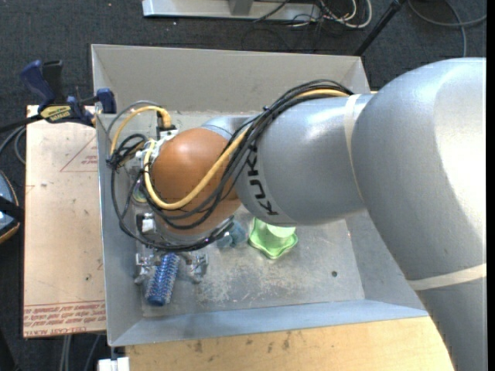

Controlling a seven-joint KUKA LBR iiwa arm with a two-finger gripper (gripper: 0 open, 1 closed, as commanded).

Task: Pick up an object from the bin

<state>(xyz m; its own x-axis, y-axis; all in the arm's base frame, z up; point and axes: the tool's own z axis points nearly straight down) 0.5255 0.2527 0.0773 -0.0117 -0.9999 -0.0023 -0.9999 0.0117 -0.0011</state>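
Near the lower left corner of the grey bin point(232, 76), the end effector point(168, 269) sits close to the left and front walls, with little room on those sides. Open floor stretches toward the right of the frame. Its fingers point(142, 267) stand moderately apart, straddling a blue ribbed cylinder point(162, 282) that lies tilted on the floor between them; whether they press it I cannot tell. A translucent green object point(272, 238) lies at lower centre, just right of the orange wrist cover point(189, 176). Grey metal flooring shows pale dust.
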